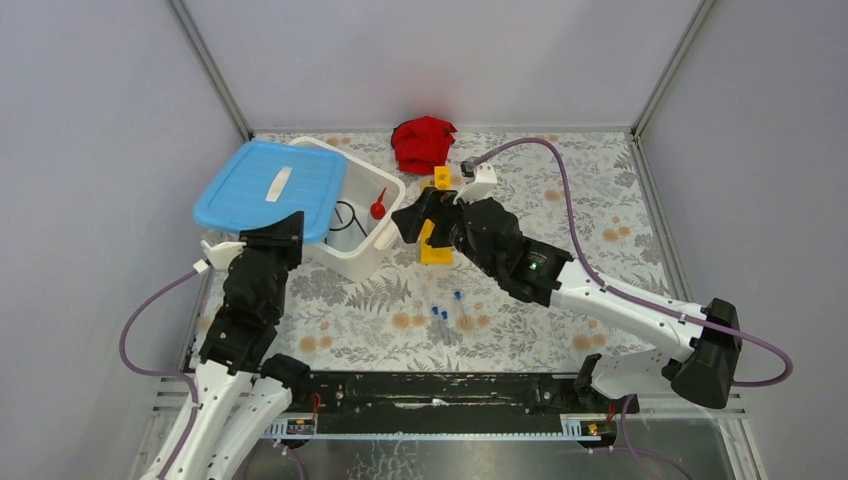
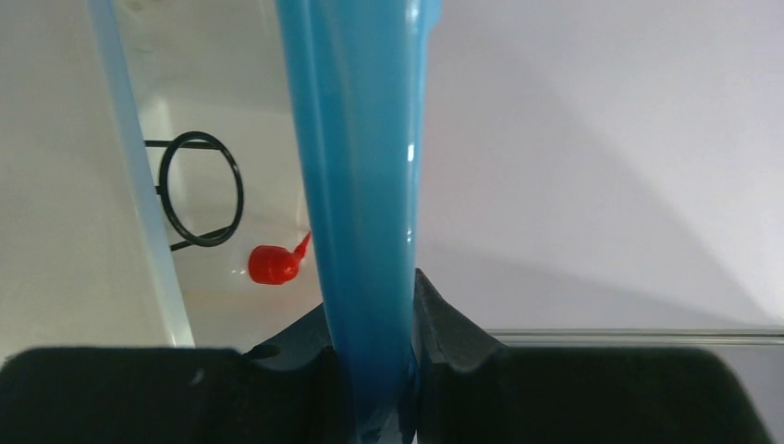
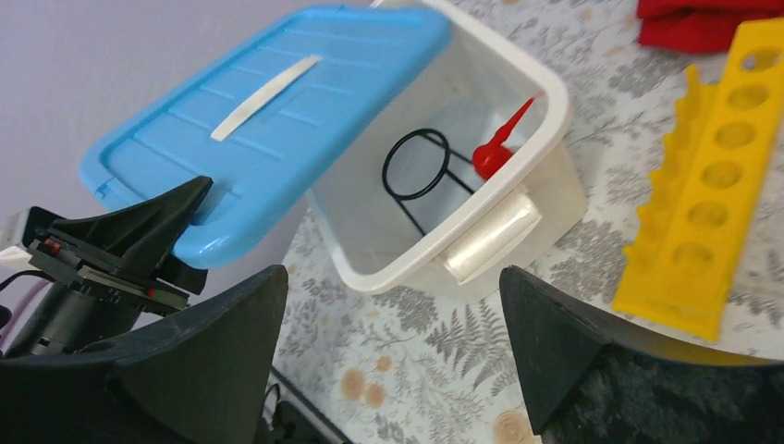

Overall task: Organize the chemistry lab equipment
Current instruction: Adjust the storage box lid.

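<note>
My left gripper (image 1: 262,238) is shut on the edge of the blue lid (image 1: 270,188) and holds it tilted up over the left side of the white tub (image 1: 372,262). In the left wrist view the lid's edge (image 2: 361,185) stands between the closed jaws of the left gripper (image 2: 374,370). The black wire ring stand (image 3: 416,166) lies inside the tub (image 3: 398,277). My right gripper (image 1: 410,218) is open and empty, just right of the tub, above the long yellow holed rack (image 1: 436,240). The rack (image 3: 712,203) lies flat. Small blue-capped tubes (image 1: 445,310) lie on the mat. I cannot make out the clear tube holder.
A red dropper bulb (image 3: 495,148) lies in the tub beside the ring stand. A red cloth (image 1: 422,142) sits at the back of the fern-patterned mat (image 1: 560,180). Grey walls close in the left, right and back sides.
</note>
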